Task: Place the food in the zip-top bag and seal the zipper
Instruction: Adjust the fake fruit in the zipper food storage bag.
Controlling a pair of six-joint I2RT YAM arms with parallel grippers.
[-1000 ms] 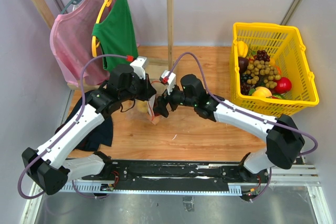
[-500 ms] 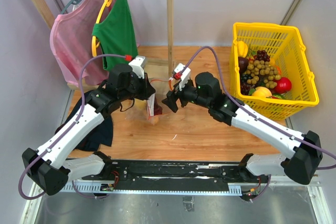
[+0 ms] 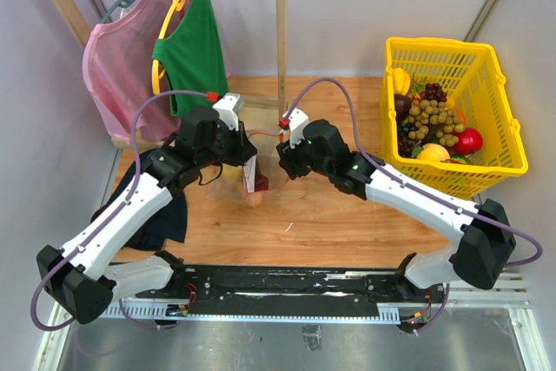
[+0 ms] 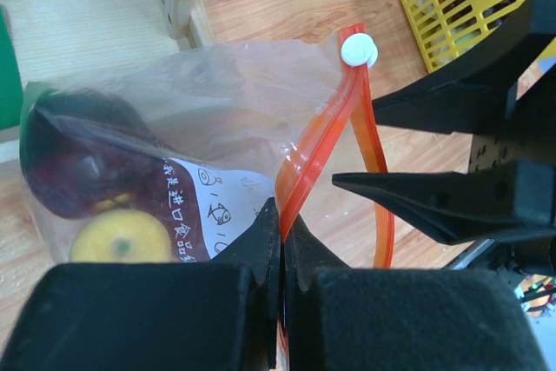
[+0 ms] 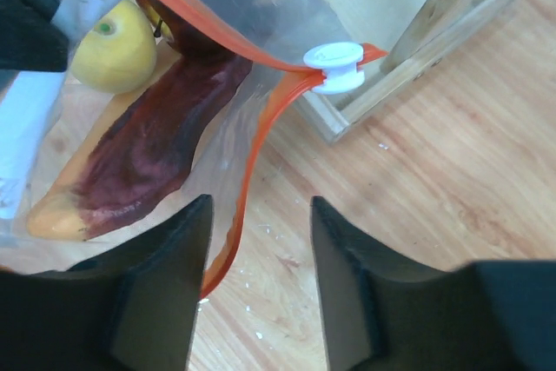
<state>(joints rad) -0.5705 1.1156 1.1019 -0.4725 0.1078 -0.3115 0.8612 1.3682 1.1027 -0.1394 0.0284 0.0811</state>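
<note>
So, top view: right pincer (image 3: 282, 159) has swung back to the bag (image 3: 254, 185) standing on the table (image 3: 330, 223). Left wrist: left pincer (image 4: 281, 223) clamps the zipper (image 4: 306, 158). Right wrist: jaws half-wide, narrowing astride the zipper, food (image 5: 113, 45) already inside, so sealing's next.

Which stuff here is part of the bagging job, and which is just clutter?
Job: zip-top bag; zipper; yellow fruit inside the bag; left gripper shut on the zipper; right gripper open.
Clutter: yellow basket; clothes rack; pink shirt; green shirt; dark cloth.
</note>
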